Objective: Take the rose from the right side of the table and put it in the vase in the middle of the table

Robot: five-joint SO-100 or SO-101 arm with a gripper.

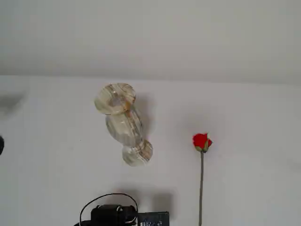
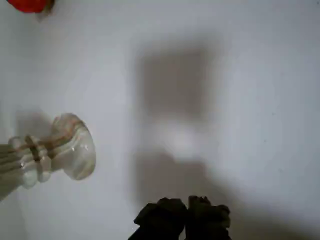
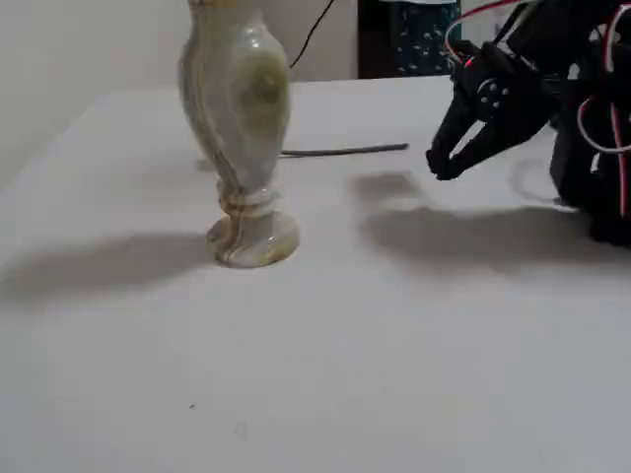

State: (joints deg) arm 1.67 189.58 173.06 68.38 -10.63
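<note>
The marbled cream vase [image 1: 123, 123] stands upright mid-table, its foot [image 2: 72, 147] at the left of the wrist view, and it also shows in a fixed view from the side [image 3: 237, 118]. The rose lies flat on the white table [image 1: 254, 141], with its red bloom [image 1: 201, 141] to the right of the vase and its thin stem [image 1: 201, 188] running toward the near edge. The stem [image 3: 345, 151] shows behind the vase. My black gripper [image 3: 441, 164] hovers above the table right of the vase with its fingertips together, holding nothing. In the wrist view the gripper [image 2: 184, 216] enters at the bottom edge.
The arm's black body [image 1: 115, 214] with a looped cable sits at the bottom edge, left of the stem. A wall meets the table's far edge [image 1: 150, 77]. A dark patterned object [image 3: 414, 34] and a cable stand behind the table.
</note>
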